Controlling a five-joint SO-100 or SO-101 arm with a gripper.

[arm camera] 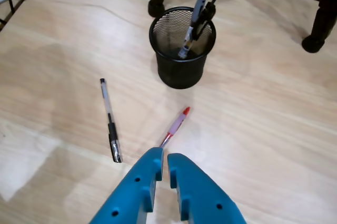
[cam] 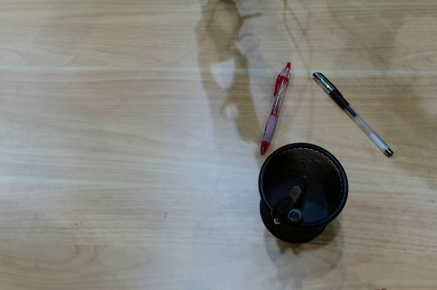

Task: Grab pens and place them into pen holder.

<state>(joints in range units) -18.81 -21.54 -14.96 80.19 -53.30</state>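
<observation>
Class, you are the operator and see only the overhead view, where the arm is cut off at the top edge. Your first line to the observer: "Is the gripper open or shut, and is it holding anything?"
Observer: In the wrist view the gripper is shut, its fingers nearly touching, with nothing between them.
Operator: What lies just ahead of it?
Observer: The red pen. Its near end is hidden behind the gripper's tip.
Operator: How do the pens already in the holder stand?
Observer: The two pens are tilted, and their tops stick out well above the rim of the pen holder.
</observation>
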